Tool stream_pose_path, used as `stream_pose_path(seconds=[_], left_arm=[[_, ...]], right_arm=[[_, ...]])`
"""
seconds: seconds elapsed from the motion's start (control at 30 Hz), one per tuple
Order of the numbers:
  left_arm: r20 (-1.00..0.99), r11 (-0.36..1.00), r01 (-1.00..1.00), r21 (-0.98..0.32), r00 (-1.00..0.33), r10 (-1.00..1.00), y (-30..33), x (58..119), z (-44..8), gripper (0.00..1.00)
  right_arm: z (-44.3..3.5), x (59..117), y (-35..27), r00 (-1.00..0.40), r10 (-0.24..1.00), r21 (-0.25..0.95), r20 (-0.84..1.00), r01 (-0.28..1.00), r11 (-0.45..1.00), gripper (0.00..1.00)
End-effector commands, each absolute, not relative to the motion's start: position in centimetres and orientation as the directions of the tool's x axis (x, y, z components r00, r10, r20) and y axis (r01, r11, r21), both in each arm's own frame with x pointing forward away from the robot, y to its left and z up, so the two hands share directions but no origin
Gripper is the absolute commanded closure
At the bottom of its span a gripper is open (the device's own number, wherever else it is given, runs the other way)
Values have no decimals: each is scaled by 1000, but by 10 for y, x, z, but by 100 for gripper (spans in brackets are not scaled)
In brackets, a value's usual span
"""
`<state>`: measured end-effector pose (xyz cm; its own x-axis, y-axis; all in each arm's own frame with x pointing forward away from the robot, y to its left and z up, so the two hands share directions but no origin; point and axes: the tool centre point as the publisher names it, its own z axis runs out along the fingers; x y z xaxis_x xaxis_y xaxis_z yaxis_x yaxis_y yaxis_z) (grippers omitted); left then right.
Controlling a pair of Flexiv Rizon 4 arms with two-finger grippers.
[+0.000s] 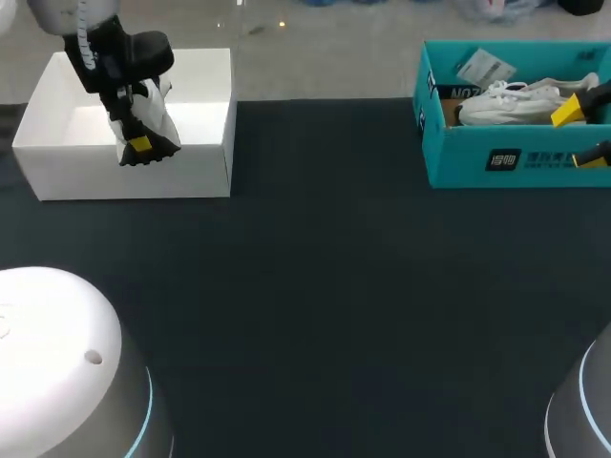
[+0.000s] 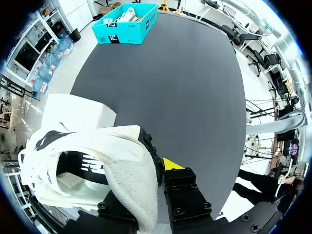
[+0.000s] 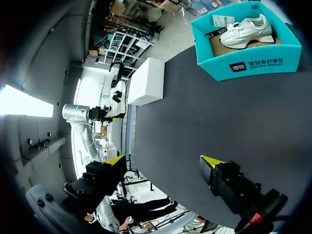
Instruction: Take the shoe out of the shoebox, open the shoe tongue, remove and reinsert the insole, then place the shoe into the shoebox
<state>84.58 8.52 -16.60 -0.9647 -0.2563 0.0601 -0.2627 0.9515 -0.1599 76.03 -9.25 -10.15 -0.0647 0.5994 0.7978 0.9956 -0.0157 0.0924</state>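
Left gripper [image 2: 148,168] clamps 1 white shoe [image 2: 97,156] between its fingers, over the white box [image 1: 124,176]. Right gripper [image 3: 163,161] hangs spread wide, with the teal shoebox [image 3: 253,66] and second shoe [image 3: 246,31] ahead of it.

on the one dark surface [image 1: 325,286], two boxes are counted, one white box [image 1: 134,174] and one teal box [image 1: 458,157], and two shoes, one white shoe [image 1: 506,103] and one white-and-black shoe [image 1: 158,122], while two pincers are seen, the left pincer [image 1: 141,144] and the right pincer [image 3: 163,161].
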Motion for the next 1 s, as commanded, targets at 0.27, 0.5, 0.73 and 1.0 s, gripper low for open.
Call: stream_pose_path(seconds=[0.27, 0.5, 0.73, 1.0], left_arm=[[80, 947, -275, -164, -961, -265, 87, 853, -167, 100], [91, 933, -263, -244, -964, -248, 80, 850, -174, 100], [112, 920, -311, -239, -950, -292, 122, 863, -165, 100], [91, 923, -326, -205, -945, -314, 169, 887, -162, 100]], right_arm=[[-102, 761, -92, -63, 602, 91, 796, 996, -16, 0], [-102, 761, -92, -63, 602, 91, 796, 996, -16, 0], [-102, 761, -92, -63, 602, 91, 796, 996, -16, 0], [-102, 761, -92, -63, 602, 91, 796, 996, -16, 0]])
